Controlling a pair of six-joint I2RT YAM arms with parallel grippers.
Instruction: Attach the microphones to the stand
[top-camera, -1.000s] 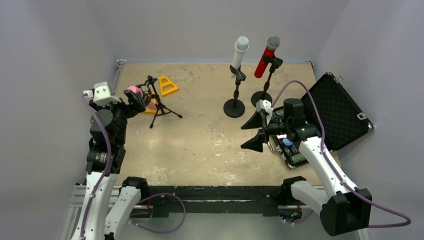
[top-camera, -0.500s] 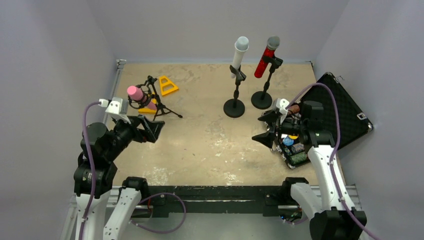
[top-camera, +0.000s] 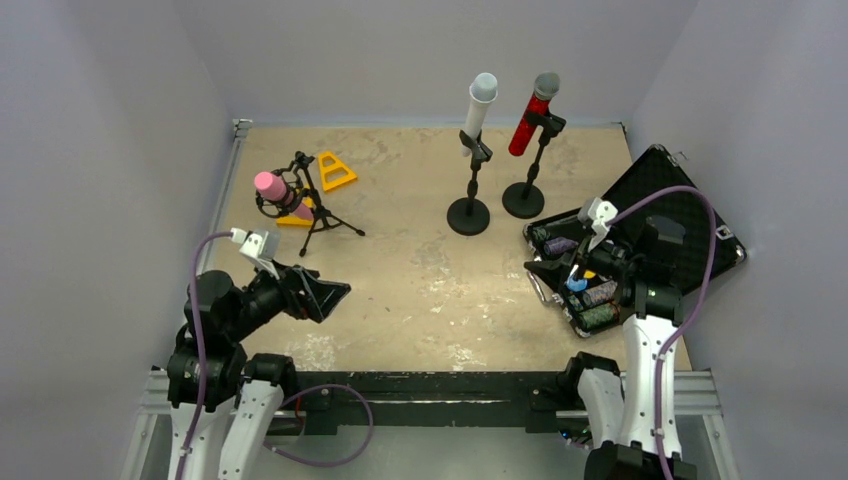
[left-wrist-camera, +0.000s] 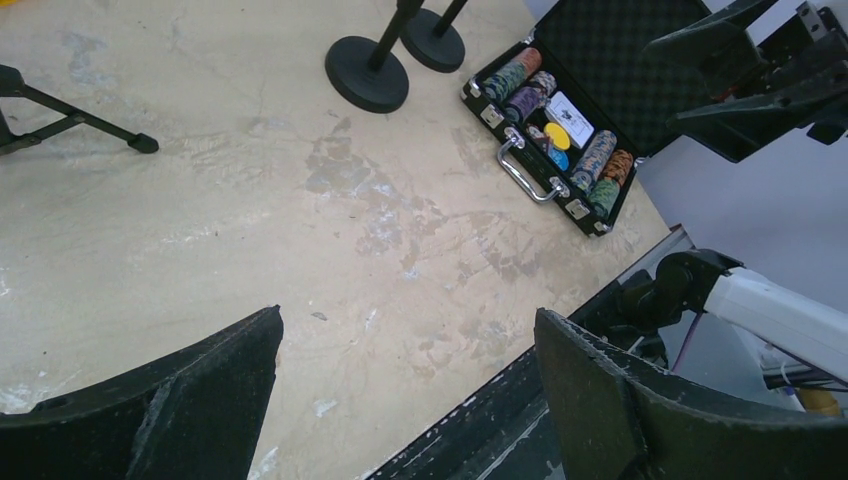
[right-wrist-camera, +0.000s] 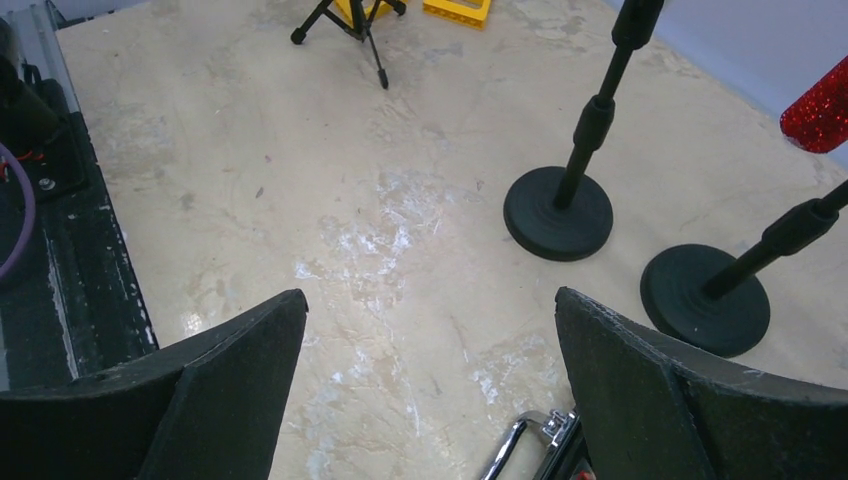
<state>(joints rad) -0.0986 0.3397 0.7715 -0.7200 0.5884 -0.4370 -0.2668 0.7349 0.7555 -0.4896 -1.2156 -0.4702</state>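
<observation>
The left end effector (top-camera: 322, 292) gapes released, with the pink microphone (top-camera: 270, 186) on its tripod (top-camera: 318, 215) well beyond it. The right end effector (top-camera: 541, 254), equally released, sits short of the white microphone (top-camera: 479, 105) and glittery red microphone (top-camera: 533, 118), both clipped upright on stands (top-camera: 468, 214).

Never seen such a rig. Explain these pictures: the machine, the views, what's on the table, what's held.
Two robot arms are bolted to the table. The wide picture looks down from above and behind; the other two come from wrist cameras, black fingers at the bottom. Three microphones sit in stands: pink microphone on a tripod, white microphone and glittery red microphone on round-base stands. An open case of poker chips lies at right. The left gripper and right gripper are open, holding nothing.
</observation>
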